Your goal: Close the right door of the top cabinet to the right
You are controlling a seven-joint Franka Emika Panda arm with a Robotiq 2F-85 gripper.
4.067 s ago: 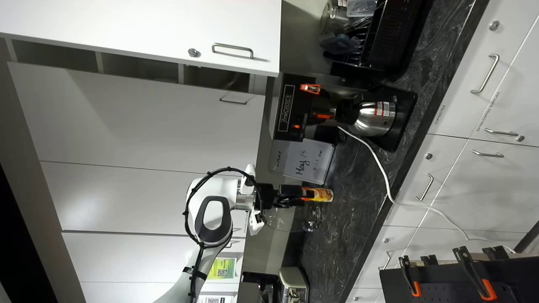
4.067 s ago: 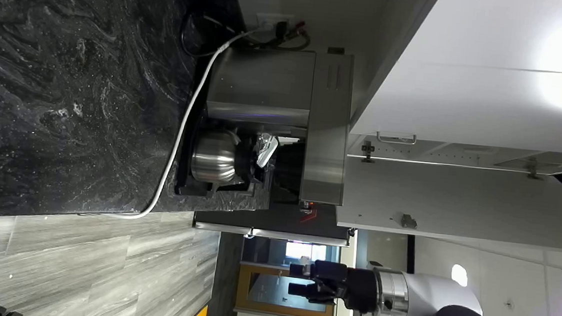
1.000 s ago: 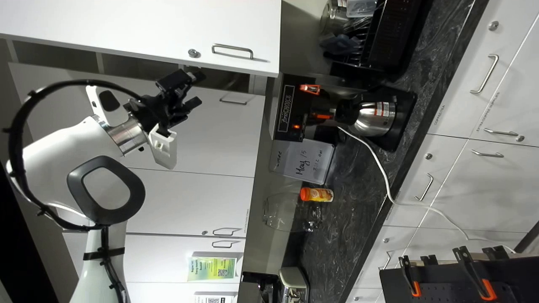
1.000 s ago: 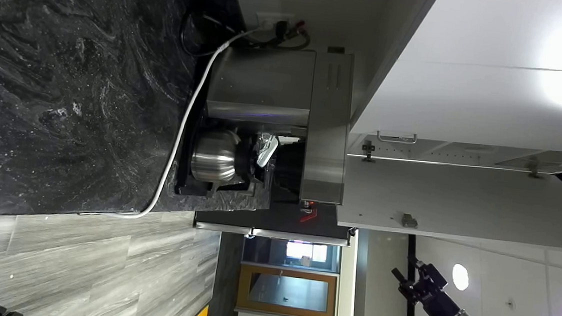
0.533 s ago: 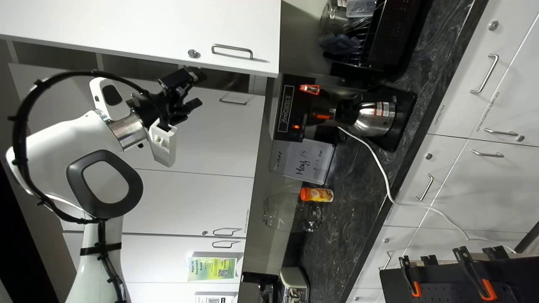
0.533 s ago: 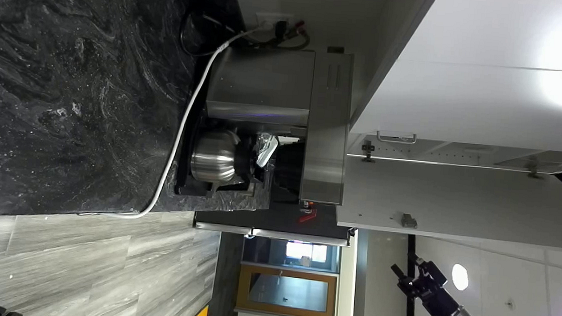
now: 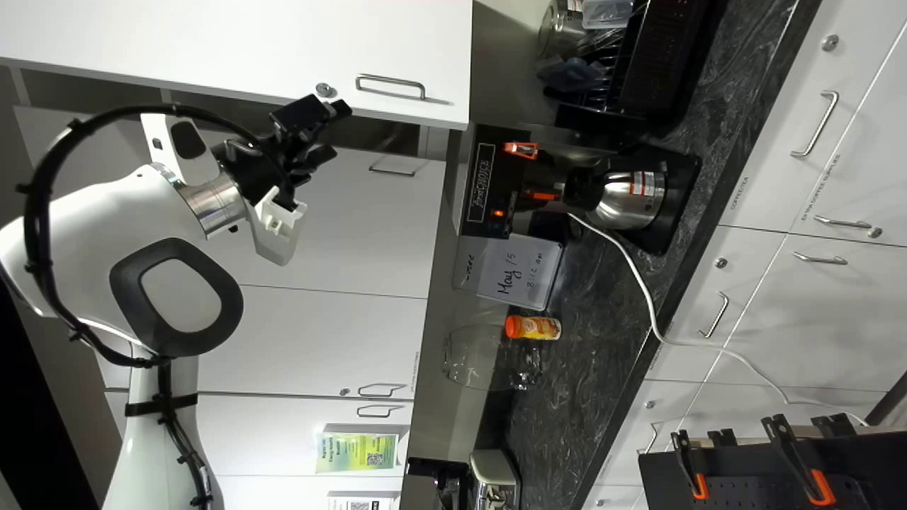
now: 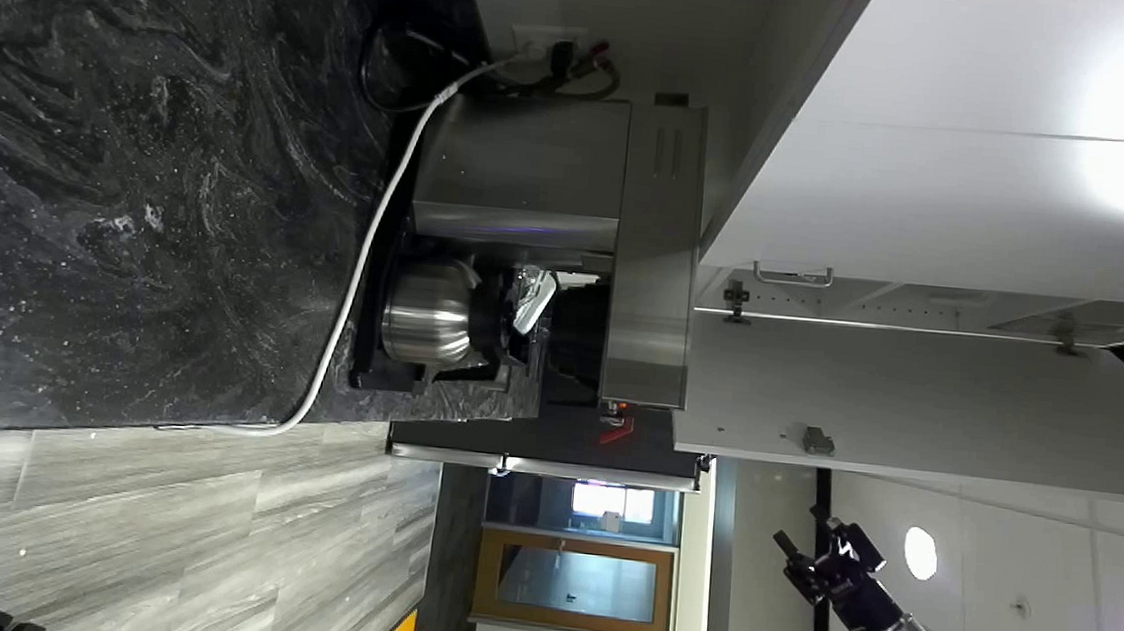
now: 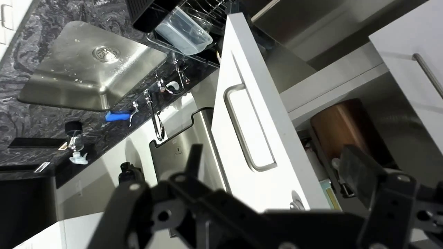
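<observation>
The right door (image 7: 234, 42) is a flat white panel with a silver bar handle. It stands open; its inner face shows in an exterior view (image 8: 916, 404), and its edge and handle show in the wrist view (image 9: 256, 186). The top cabinet (image 7: 382, 219) has its matching left door shut, with dark shelves showing between the doors. My gripper (image 7: 333, 132) is open and empty near the open door's free edge. A gap between it and the door shows in an exterior view (image 8: 810, 536). In the wrist view the door edge appears between the spread fingers (image 9: 278, 164), beyond them.
A coffee maker (image 7: 489, 184) stands below the cabinet, with a dish rack (image 7: 659, 64) beside it. A creamer bottle (image 7: 535, 327) and a whiteboard (image 7: 506, 273) are on the dark counter (image 7: 602, 297). A steel sink (image 9: 93, 69) shows in the wrist view.
Four seconds ago my gripper was low over the counter by the creamer; it has risen to the open door's edge. In the last half second it shifted slightly toward that edge. The door has not moved.
</observation>
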